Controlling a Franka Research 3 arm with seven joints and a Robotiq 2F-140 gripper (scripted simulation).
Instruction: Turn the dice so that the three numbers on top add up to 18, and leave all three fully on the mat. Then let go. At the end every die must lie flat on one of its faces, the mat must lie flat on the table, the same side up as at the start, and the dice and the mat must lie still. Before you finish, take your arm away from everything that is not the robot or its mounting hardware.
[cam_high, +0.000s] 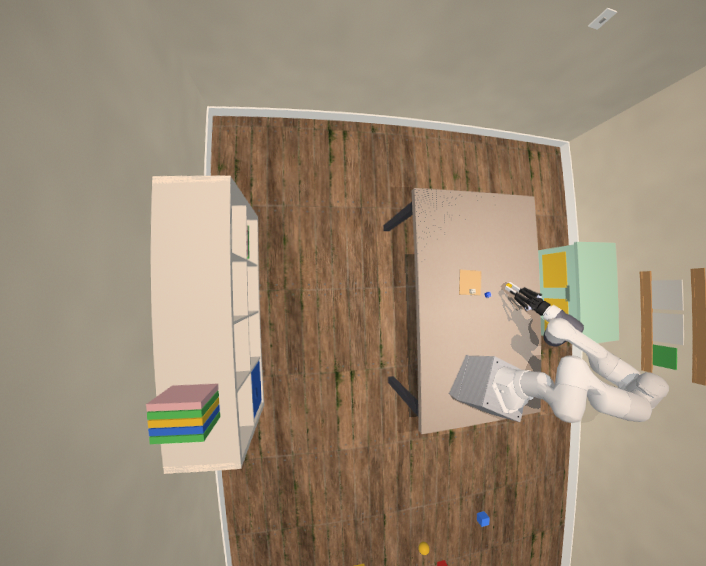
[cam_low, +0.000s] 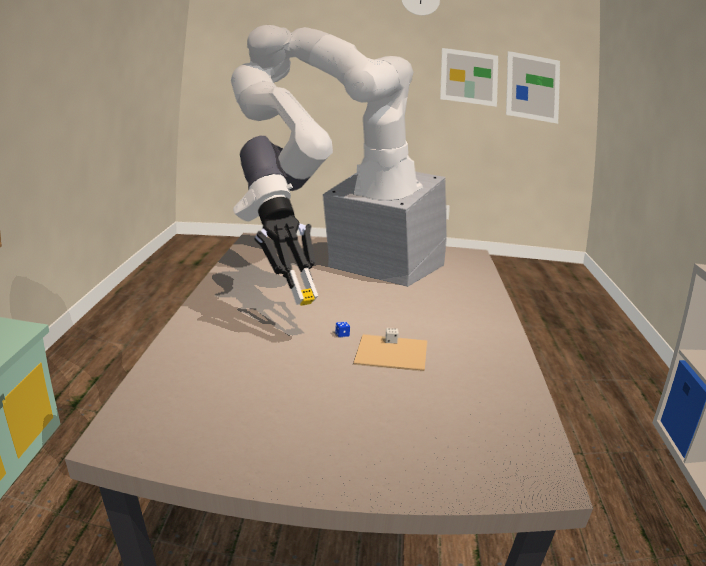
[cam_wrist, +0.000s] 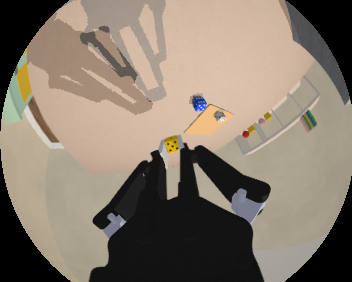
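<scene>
My gripper (cam_high: 509, 286) (cam_low: 305, 294) (cam_wrist: 172, 143) is shut on the yellow die (cam_low: 307, 295) (cam_wrist: 172, 144) and holds it tilted above the table. A five-dot face of that die shows in the wrist view, a six-dot face in the exterior view. The blue die (cam_high: 487, 294) (cam_low: 342, 329) (cam_wrist: 199, 103) lies on the table beside the mat, off it. The white die (cam_high: 472, 291) (cam_low: 391, 335) (cam_wrist: 219, 116) sits on the orange mat (cam_high: 469, 277) (cam_low: 388, 357) (cam_wrist: 202, 126), near its edge towards the robot base. The top numbers of the blue and white dice are too small to read surely.
The grey robot base block (cam_high: 474, 377) (cam_low: 368, 238) stands on the table (cam_high: 453, 336) (cam_low: 330, 430). A green cabinet (cam_high: 596, 291) (cam_low: 20, 330) stands beside the table, on the gripper's side. A white shelf (cam_high: 191, 283) stands across the room.
</scene>
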